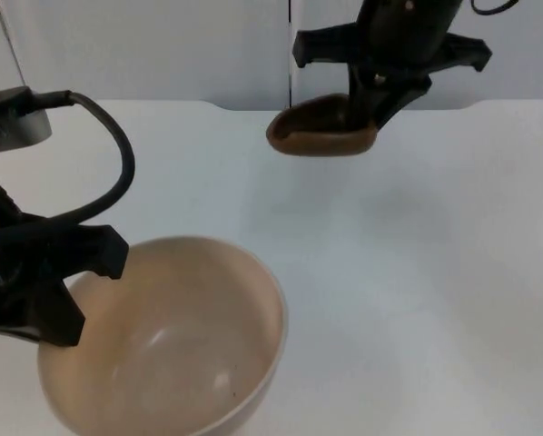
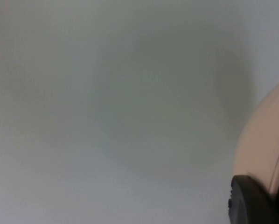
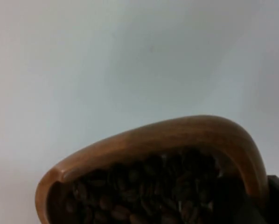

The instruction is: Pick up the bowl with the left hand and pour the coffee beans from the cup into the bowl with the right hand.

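A large cream bowl (image 1: 181,354) hangs near the front left of the table, raised, and its inside looks bare. My left gripper (image 1: 58,304) is shut on the bowl's left rim; the left wrist view has the cream bowl wall (image 2: 265,149) beside a black fingertip (image 2: 251,203). At the back centre my right gripper (image 1: 367,113) is shut on the rim of a brown wooden cup (image 1: 321,129), held above the table. Dark coffee beans (image 3: 149,191) fill the cup (image 3: 177,135) in the right wrist view.
The white table top (image 1: 408,272) stretches between the cup and the bowl. A grey partition wall (image 1: 162,45) closes the back edge.
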